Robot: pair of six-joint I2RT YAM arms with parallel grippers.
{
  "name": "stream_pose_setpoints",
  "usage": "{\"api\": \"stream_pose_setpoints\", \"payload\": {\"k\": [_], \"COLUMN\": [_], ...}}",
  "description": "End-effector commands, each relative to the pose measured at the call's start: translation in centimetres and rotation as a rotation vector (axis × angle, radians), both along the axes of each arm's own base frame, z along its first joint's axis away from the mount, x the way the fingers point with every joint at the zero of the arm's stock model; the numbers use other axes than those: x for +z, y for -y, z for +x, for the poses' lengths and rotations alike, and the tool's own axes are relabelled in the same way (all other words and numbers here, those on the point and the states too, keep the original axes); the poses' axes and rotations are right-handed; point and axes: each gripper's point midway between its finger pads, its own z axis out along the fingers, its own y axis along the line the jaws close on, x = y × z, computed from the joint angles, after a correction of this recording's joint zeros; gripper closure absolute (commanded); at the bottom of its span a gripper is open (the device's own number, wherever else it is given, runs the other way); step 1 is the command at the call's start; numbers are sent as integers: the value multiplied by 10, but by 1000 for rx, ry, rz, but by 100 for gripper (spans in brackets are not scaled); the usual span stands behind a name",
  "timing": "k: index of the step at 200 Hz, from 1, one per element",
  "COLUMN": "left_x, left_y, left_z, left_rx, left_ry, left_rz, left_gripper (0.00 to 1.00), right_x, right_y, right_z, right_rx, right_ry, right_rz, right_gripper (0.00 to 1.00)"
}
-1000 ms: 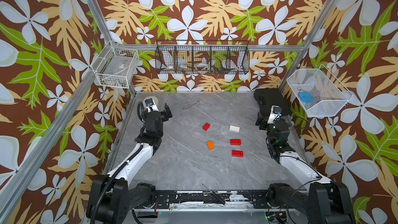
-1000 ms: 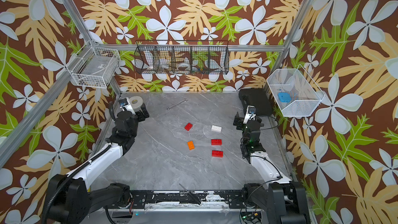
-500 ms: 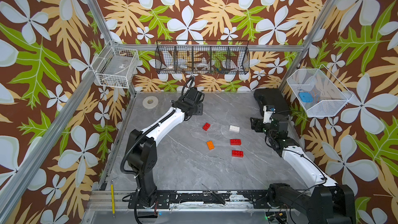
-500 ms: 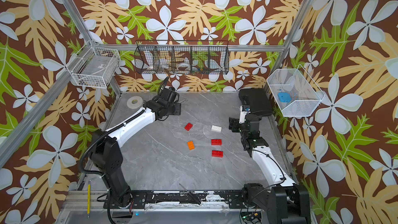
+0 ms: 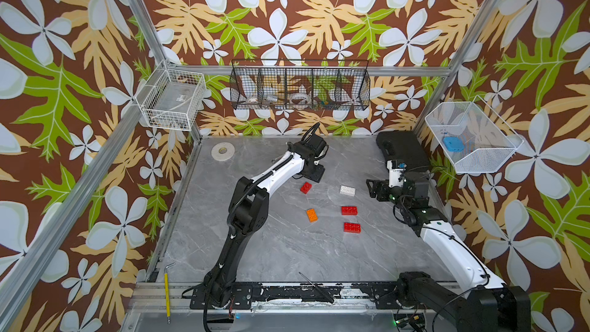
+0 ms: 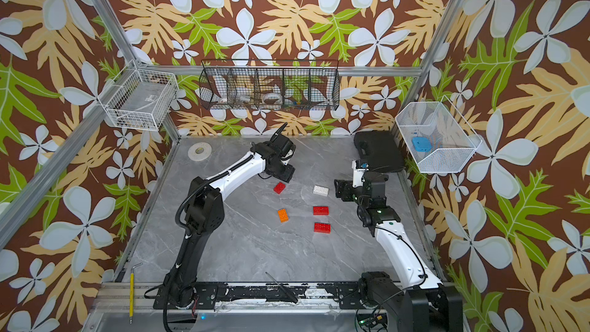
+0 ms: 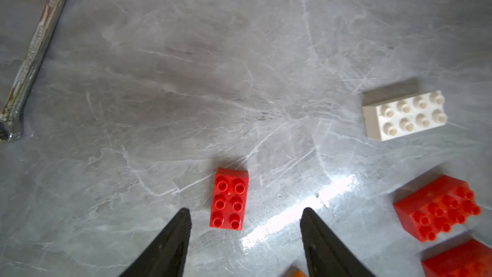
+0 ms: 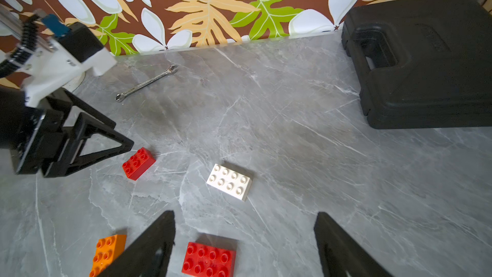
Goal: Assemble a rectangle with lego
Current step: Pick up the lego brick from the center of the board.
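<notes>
Left wrist view: left gripper (image 7: 245, 210) is spread wide and holds nothing. The small red brick (image 7: 229, 199) has its long axis pointing straight away from the jaws, its near end between the fingertips, touching neither. Right gripper (image 8: 245, 213) is also spread and empty, with the white brick (image 8: 229, 185) ahead, skewed. Both top views show five loose bricks on the grey table (image 5: 287, 250): three red, one orange brick (image 5: 311, 215), one white. Right wrist view shows only four, plus one wrench (image 8: 146, 82) and one black case (image 8: 426, 62).

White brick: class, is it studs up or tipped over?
Studs up: the white brick lies flat on the table, eight studs showing on top.
</notes>
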Motion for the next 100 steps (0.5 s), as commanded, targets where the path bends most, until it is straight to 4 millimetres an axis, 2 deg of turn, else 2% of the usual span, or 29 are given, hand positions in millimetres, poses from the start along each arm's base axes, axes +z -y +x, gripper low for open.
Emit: {"api": "stream_pose_setpoints", "payload": {"k": [1,21,49,100], "left_x": [-16,-24,-34,-53], "left_y": [-15,-19,-28,-23], "left_z": [-12,-10,-8,-18], "left_rx": [-36,-36,-26,-67], "left_ry": [-60,-69,-108,-178], "left_rz": [92,110,101,74], "left_gripper": [31,32,41,39], "right_x": [-5,-8,-12,-18], "right_y": [-3,-6,-8,-11], "right_z": [-4,-4,-2,-3], "right_rx": [20,31,41,53], "right_ry": [-17,-20,-31,-45], "right_rz": [8,16,21,30], "right_gripper": [16,16,16,18]}}
